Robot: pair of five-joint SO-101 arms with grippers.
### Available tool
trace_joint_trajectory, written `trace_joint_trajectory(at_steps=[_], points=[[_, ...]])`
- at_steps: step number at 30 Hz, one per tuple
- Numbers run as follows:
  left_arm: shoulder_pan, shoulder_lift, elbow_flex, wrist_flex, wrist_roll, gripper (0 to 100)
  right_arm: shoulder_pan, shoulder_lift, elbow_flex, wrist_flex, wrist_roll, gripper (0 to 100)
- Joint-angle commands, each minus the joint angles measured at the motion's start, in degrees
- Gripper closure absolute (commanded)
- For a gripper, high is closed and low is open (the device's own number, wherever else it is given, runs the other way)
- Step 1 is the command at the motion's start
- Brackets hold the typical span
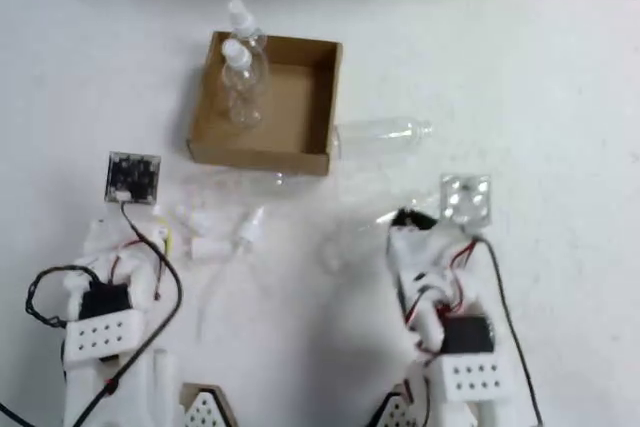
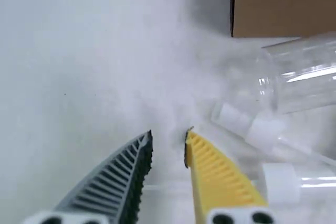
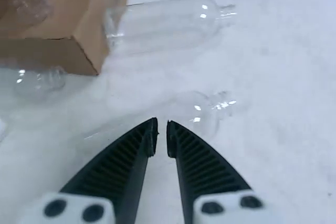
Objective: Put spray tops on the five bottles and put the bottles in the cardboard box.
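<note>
The cardboard box (image 1: 318,97) stands at mid-table with two capped spray bottles (image 1: 241,77) upright inside. One clear open bottle (image 1: 380,134) lies right of the box, and another (image 1: 235,183) lies along its front. A third bottle (image 3: 202,109) lies just past my right gripper (image 3: 161,139), which is shut on nothing. Loose spray tops (image 1: 215,232) lie near my left gripper (image 2: 168,148), whose fingers are slightly open and empty. Two spray tops (image 2: 252,127) rest beside its yellow finger (image 2: 215,174). The left gripper (image 1: 160,237) and right gripper (image 1: 405,219) sit near the table's front.
The box corner (image 3: 79,45) and the lying bottle (image 3: 168,22) are ahead of the right gripper. The box wall (image 2: 283,14) and a bottle (image 2: 304,77) are ahead of the left gripper. Bare white table (image 1: 540,97) spreads to the right and far left.
</note>
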Motion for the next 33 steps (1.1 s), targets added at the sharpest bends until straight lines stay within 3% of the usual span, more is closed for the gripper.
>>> trace_joint_trajectory(at_steps=[1,6,8,17,22,28,33], points=[[0.57,-0.92,-0.09,0.18,-0.62,89,5.85,14.73,-9.05,-2.95,-2.29,98.1],[0.57,-0.92,-0.09,0.18,-0.62,89,12.0,31.34,-17.85,-3.82,-3.25,98.1],[0.57,-0.92,-0.09,0.18,-0.62,89,13.14,38.02,-22.15,-3.82,-7.47,98.1],[0.57,-1.19,0.97,-1.93,-0.7,89,9.98,58.95,-35.08,-3.38,-15.56,95.1],[0.57,-1.19,0.97,-1.93,-0.7,89,6.29,61.05,-36.57,-0.48,-15.74,78.6],[0.57,-1.19,0.97,-2.02,-0.7,89,5.49,56.4,-45.71,12.0,-25.14,78.0],[0.57,-1.19,0.97,-2.02,-0.7,89,-1.8,56.22,-46.51,12.79,-28.75,77.9]])
